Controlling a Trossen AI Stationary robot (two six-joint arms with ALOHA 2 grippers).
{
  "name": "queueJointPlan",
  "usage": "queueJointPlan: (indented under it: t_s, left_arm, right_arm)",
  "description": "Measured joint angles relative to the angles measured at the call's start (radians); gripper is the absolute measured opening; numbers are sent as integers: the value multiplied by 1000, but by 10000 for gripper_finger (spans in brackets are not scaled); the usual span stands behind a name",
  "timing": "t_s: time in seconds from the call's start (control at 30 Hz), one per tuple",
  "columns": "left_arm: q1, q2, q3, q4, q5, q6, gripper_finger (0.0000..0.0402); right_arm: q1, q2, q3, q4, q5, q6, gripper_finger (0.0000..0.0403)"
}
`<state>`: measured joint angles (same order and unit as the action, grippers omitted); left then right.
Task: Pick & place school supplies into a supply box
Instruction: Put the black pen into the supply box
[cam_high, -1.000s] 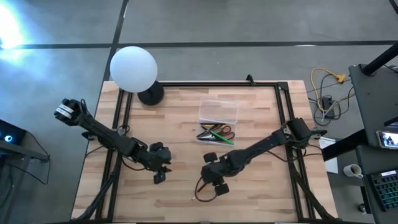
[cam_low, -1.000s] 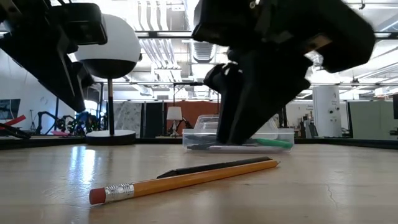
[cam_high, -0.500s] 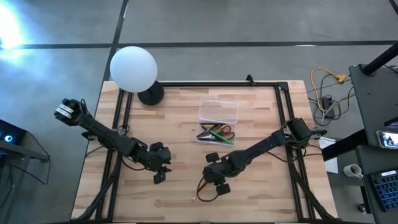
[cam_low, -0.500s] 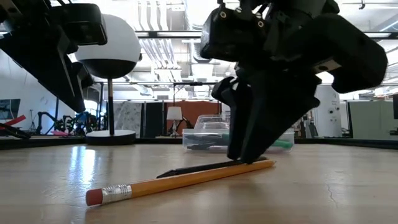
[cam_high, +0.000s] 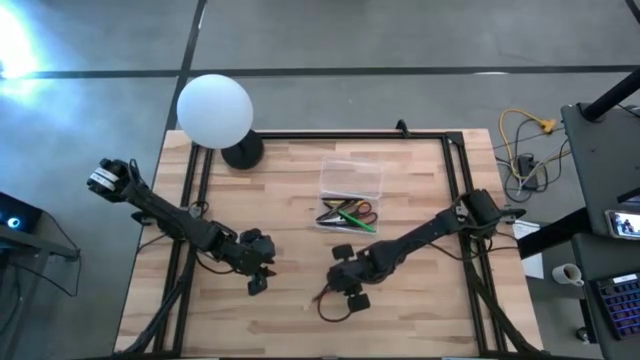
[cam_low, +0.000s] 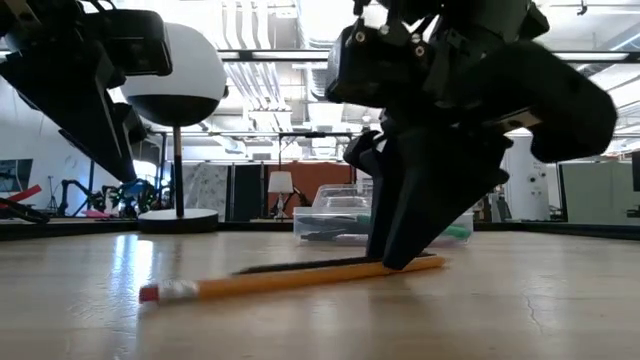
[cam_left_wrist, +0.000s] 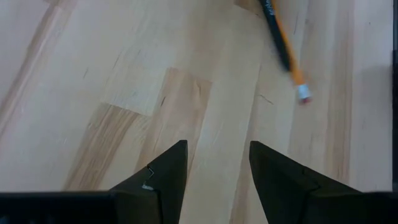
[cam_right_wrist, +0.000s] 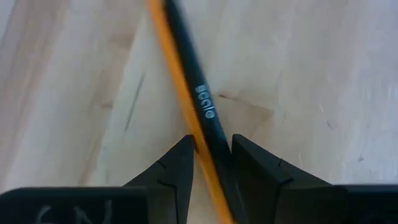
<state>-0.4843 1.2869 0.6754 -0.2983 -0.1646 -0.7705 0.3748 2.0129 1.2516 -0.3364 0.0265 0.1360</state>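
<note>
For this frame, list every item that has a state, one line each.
Right pincer: down at the table, fingers astride the orange pencil and black pen, closing.
Orange pencil: flat on the table.
Black pen: flat beside the pencil.
Left pincer: open, empty, waiting above bare wood.
Supply box: open-topped on the table.
Scissors: lying inside the box.

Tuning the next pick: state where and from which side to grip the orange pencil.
Grip the orange pencil mid-shaft, coming from straight above with jaws across its width: it lies flat on the table, long and thin. A black pen lies against it, so both may be caught together. The right gripper already straddles both.
</note>
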Motion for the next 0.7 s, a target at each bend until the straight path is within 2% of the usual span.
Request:
queueJointPlan:
  t_s: [0.23,0.43,0.7]
  left_arm:
    - [0,0,2,0,0,-10,156]
    - [0,0,4,0,-2,-26,156]
    - [0,0,5,2,-22,-36,156]
  right_arm:
    - [-3,0,16,14,0,53,79]
    - [-4,0,18,5,-58,64,78]
    - [-5,0,17,-6,-61,140,75]
